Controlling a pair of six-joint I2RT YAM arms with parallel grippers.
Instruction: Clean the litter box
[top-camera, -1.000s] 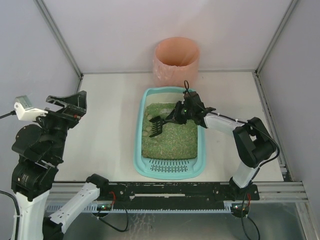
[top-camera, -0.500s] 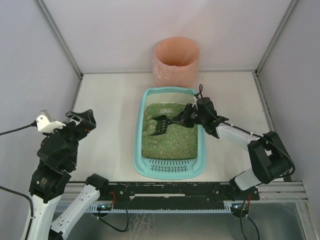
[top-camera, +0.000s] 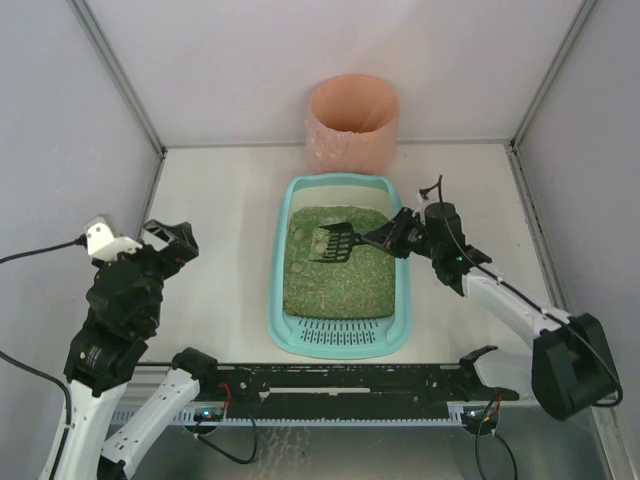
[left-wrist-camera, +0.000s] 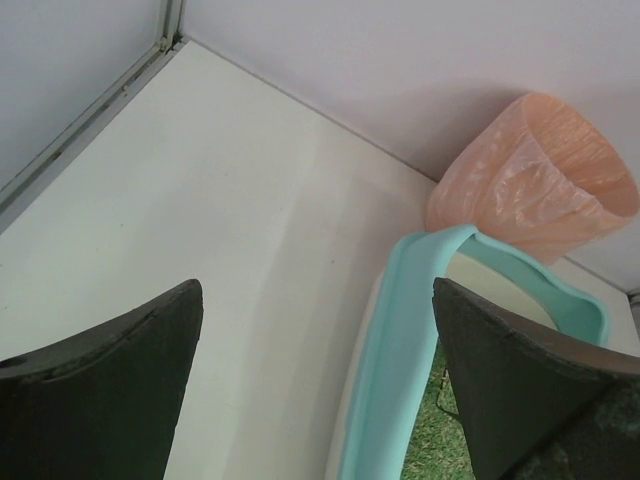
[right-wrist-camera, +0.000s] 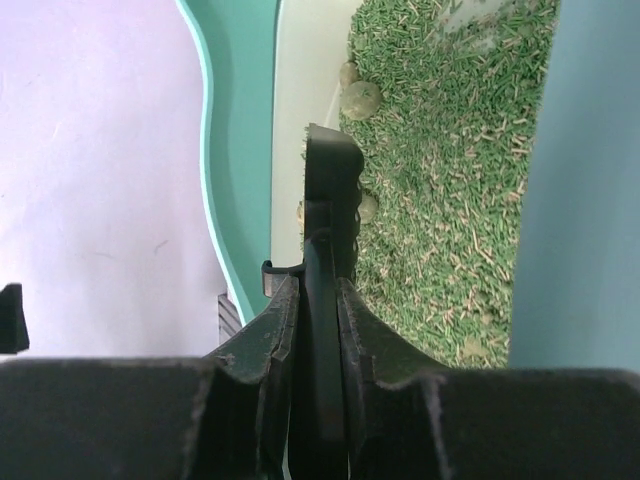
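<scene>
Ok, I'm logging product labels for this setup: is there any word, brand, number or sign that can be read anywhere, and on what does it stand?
None: no readable text in any of the three views.
The litter box, the pink-orange bin, the black scoop and the table all show plain surfaces with no print, label or number.

Teal litter box (top-camera: 276, 290), green granules (top-camera: 340, 285), peach bin (top-camera: 352, 125)

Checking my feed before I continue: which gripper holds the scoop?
The right gripper, shut on the black scoop over the litter box; the left gripper stands open and empty, off to the side.
</scene>
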